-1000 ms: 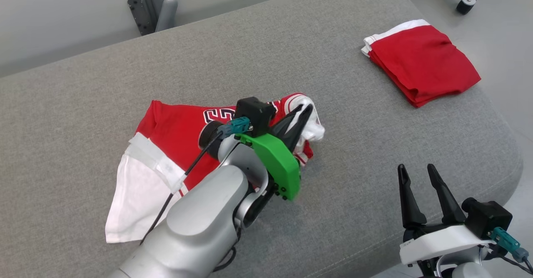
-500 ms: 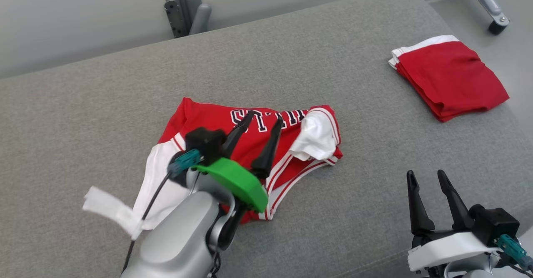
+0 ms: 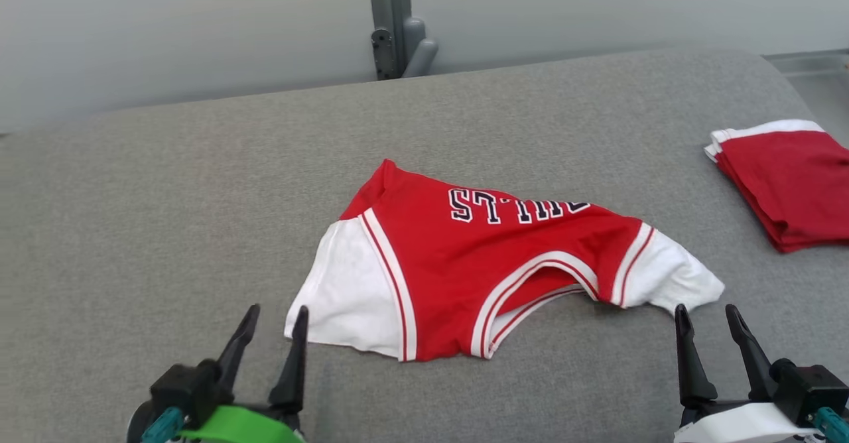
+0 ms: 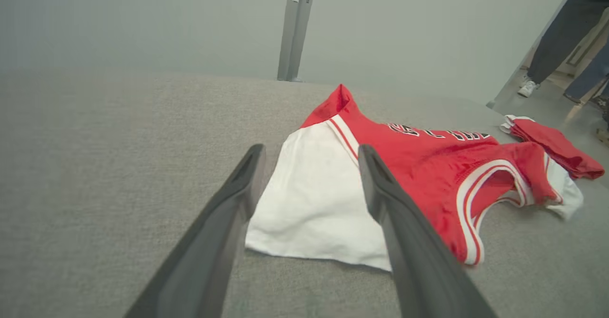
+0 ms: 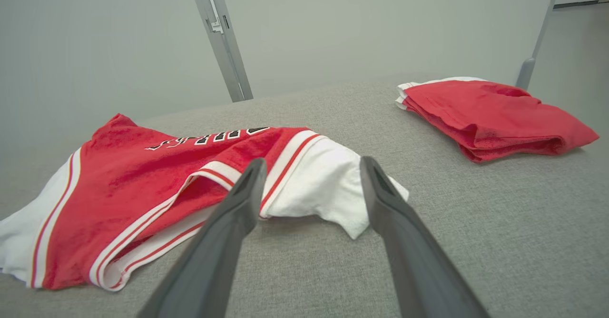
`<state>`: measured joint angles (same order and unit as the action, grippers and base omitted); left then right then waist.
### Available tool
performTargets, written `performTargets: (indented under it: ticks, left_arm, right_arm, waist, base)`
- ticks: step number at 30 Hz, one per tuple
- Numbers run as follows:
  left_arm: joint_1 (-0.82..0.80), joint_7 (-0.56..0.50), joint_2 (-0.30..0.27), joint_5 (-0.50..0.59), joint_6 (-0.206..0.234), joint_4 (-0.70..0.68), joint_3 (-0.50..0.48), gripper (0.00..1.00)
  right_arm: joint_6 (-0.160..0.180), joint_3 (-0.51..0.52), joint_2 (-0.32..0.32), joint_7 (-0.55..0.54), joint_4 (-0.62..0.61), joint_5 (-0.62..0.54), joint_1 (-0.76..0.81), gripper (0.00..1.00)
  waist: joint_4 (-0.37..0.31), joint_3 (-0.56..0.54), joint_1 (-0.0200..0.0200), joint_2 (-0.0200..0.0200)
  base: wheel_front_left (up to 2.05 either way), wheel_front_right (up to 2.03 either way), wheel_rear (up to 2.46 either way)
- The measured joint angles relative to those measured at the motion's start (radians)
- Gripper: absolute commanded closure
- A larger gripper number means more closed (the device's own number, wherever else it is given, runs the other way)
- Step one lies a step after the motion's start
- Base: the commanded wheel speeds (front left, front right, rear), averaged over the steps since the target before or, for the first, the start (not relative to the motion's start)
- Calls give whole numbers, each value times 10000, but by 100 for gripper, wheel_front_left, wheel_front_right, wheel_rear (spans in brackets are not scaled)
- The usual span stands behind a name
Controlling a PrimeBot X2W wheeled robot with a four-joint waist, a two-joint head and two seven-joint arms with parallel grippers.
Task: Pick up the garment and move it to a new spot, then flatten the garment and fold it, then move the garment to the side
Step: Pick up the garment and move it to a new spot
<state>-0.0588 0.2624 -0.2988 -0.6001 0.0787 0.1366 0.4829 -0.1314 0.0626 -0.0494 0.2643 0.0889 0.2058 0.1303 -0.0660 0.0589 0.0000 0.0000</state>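
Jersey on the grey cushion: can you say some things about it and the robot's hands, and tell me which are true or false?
1. The left hand is gripping the jersey. False: it is open and grips nothing; the jersey lies on the grey cushion.
2. The right hand is open. True.
3. The jersey is neatly folded. False: it lies spread out, unfolded and a bit rumpled.
4. A folded red garment lies to the right of the jersey, apart from it. True.
5. The jersey's sleeves are blue. False: they are white.
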Motion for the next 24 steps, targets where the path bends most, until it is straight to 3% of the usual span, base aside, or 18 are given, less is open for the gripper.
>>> performTargets:
  ticks: [4, 15, 24]
  left_arm:
    - [1170, 2, 211, 453, -180, -186, -1279, 0]
    - [2526, 2, 1346, 1720, -1570, -19, -3697, 0]
    - [2594, 2, 1883, 2322, -1987, 46, -4309, 0]
  right_arm:
    - [0, 127, 2, 0, 0, -75, 144, 0]
    - [0, 424, 0, -2, 123, -104, 462, 0]
    - [0, 397, 2, 0, 190, -163, 461, 0]
  waist:
    - [467, -216, 0, 0]
    - [1409, -717, 0, 0]
    - [1449, -854, 0, 0]
  base:
    - [0, 0, 0]
    - [0, 0, 0]
    - [0, 0, 0]
